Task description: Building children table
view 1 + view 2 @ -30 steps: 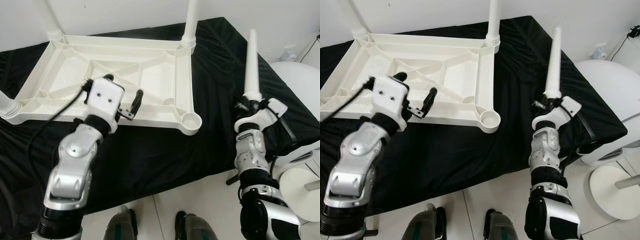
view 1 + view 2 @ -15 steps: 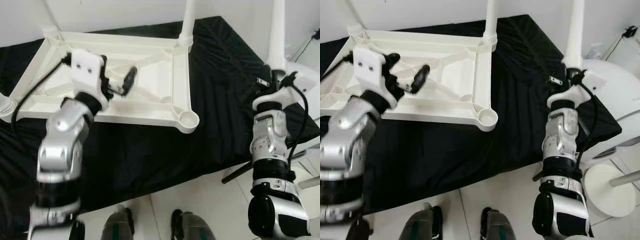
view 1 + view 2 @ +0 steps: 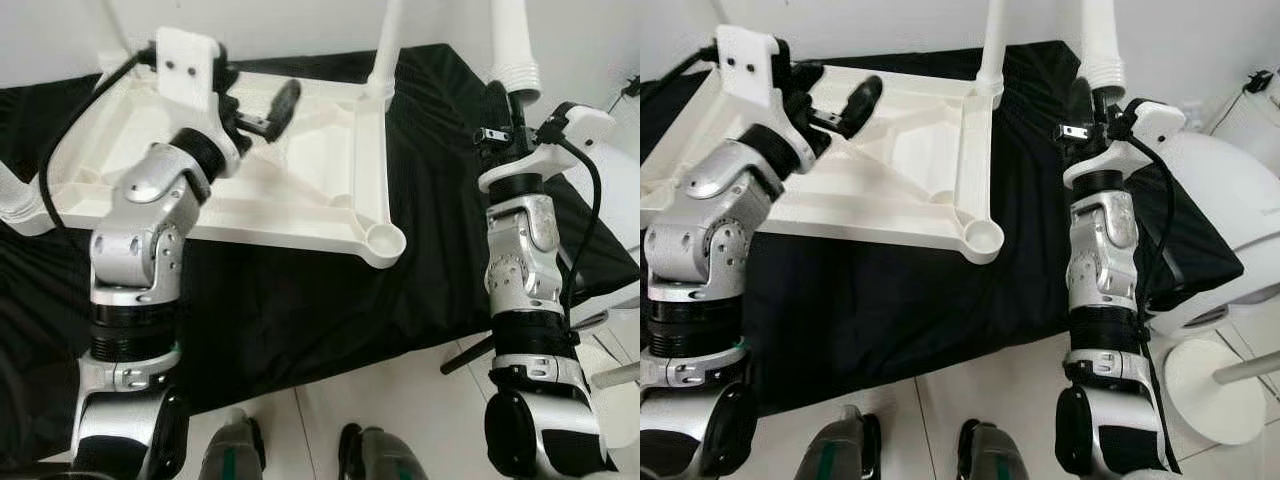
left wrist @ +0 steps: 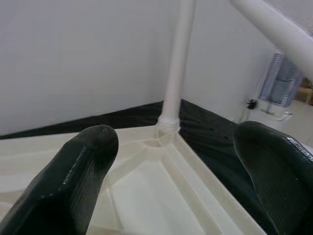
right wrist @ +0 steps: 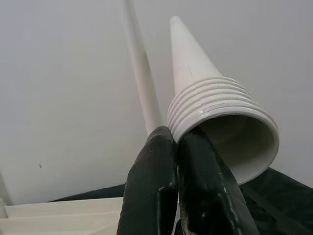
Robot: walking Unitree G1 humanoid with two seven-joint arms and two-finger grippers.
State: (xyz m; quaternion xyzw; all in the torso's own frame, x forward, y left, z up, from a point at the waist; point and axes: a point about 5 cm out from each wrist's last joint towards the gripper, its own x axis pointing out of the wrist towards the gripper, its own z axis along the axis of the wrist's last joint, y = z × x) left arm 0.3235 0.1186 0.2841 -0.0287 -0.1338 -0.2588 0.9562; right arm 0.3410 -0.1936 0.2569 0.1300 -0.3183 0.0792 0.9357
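Black cloth (image 3: 300, 300) under tabletop (image 3: 300, 190); right end effector (image 3: 1085, 105) grips leg (image 3: 1102, 40); left end effector (image 3: 262, 105) open.

The loose table leg (image 3: 512, 45) and the mounted leg (image 3: 386, 40) are running off the top edge, hiding their tips.

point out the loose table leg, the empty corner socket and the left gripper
table leg (image 5: 222, 117), right wrist view, ribbed open end
corner socket (image 3: 383, 239), left eye view, round cup
left gripper (image 3: 262, 112), left eye view, between fingertips

One upturned tabletop (image 3: 300, 190), perhaps three fitted legs (image 3: 385, 45) (one more leg (image 3: 512, 40) held).
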